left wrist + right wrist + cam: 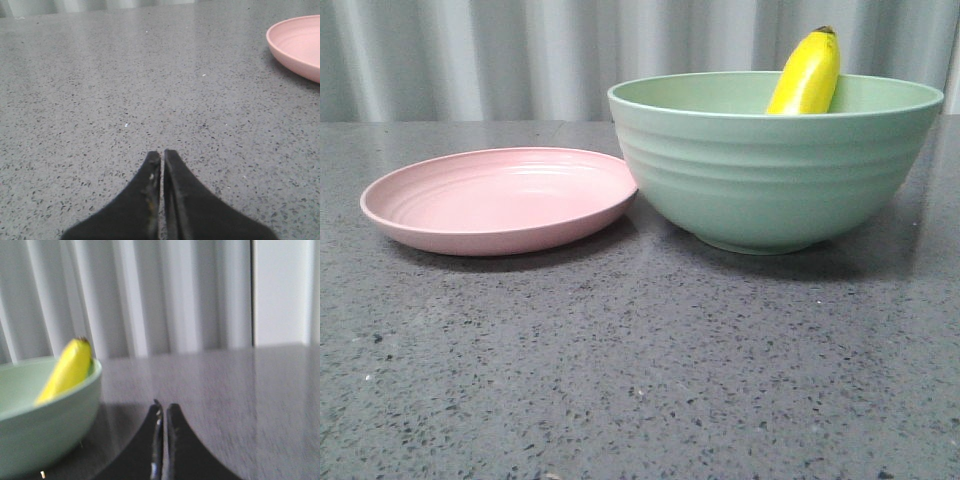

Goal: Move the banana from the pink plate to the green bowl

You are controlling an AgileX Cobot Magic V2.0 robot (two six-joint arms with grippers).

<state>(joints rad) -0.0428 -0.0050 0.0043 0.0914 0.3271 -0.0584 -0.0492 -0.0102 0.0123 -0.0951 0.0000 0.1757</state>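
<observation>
Banana (808,76) stands propped inside the green bowl (775,180), leaning against the far inner wall so that its upper part rises above the rim; it is smooth, glossy and bright yellow, gently curved, with a small dark tip at the top and a hint of green just below that tip (the lower end is hidden inside the bowl). The bowl is a deep, pale mint-green, matte vessel with horizontal ridges running around its outside, and it sits on the grey speckled table (640,380). Just to its left lies the pink plate (500,200), shallow and pale with faint concentric rings and a low raised rim; its right edge reaches the bowl's side, though whether the two touch cannot be told. In the left wrist view the left gripper (162,156) hangs low over bare table with its two dark fingers pressed together, only a hairline between them and nothing held, while the plate's rim (295,47) shows well off to one side. In the right wrist view the right gripper (163,407) is likewise closed up tight and empty, near the bowl (45,415), with the banana (67,371) poking above the rim against a pale corrugated backdrop (175,295).
</observation>
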